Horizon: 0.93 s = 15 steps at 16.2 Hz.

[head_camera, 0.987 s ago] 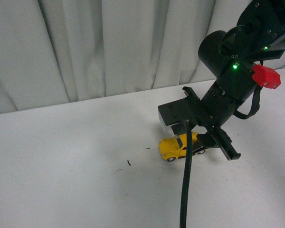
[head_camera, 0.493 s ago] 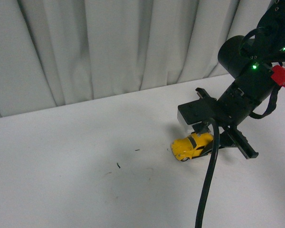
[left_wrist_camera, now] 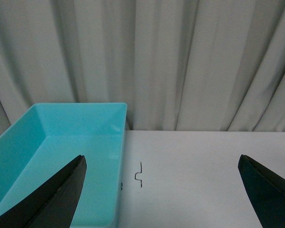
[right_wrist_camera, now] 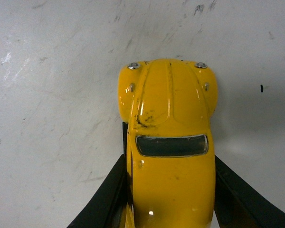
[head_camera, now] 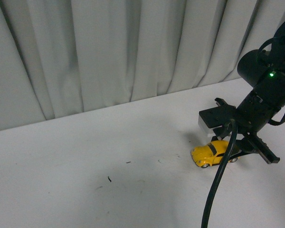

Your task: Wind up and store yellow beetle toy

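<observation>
The yellow beetle toy (head_camera: pixel 211 153) stands on its wheels on the white table at the right, nose pointing left. My right gripper (head_camera: pixel 226 151) is shut on its rear half, coming down from the upper right. In the right wrist view the yellow beetle toy (right_wrist_camera: pixel 170 142) fills the middle, with a black finger (right_wrist_camera: pixel 110 194) pressed against each flank and its hood reaching out past them. My left gripper (left_wrist_camera: pixel 161 190) is open over bare table, holding nothing; the front view does not show it.
A turquoise bin (left_wrist_camera: pixel 61 156) stands on the table just beside the left gripper, up against the grey curtain (head_camera: pixel 109 47). A thick black cable (head_camera: pixel 217 190) hangs from the right arm in front of the toy. Small dark specks (head_camera: pixel 109 179) mark the tabletop.
The right gripper has dragged the yellow beetle toy along the table toward the right, still shut on it. The toy stays on its wheels.
</observation>
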Available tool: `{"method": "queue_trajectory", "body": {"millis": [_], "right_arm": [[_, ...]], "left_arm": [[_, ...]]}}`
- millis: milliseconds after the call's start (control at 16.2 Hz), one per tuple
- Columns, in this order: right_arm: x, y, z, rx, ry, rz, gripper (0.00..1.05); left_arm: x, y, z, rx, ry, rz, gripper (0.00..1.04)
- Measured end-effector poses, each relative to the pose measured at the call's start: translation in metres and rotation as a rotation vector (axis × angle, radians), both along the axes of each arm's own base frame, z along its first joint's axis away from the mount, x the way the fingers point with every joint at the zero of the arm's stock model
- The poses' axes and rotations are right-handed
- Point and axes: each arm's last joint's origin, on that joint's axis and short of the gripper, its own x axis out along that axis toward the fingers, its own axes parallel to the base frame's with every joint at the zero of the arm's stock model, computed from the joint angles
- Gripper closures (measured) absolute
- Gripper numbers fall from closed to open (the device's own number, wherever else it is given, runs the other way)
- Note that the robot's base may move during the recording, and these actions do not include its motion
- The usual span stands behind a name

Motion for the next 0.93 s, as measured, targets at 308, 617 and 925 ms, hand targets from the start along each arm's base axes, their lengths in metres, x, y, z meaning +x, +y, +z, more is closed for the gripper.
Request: {"method": "queue_trajectory", "body": {"millis": [308, 617, 925], "right_arm": [[-0.01, -0.015, 0.001, -0.002, 0.018, -0.049, 0.63], [-0.012, -0.018, 0.0, 0.003, 0.007, -0.059, 0.63], [-0.014, -0.015, -0.004, 0.002, 0.024, -0.055, 0.2]], "left_arm": [[0.0, 0.0, 0.0, 0.0, 0.0, 0.0, 0.07], [0.0, 0.0, 0.0, 0.0, 0.0, 0.0, 0.07], [0.0, 0.0, 0.0, 0.0, 0.0, 0.0, 0.07]]}}
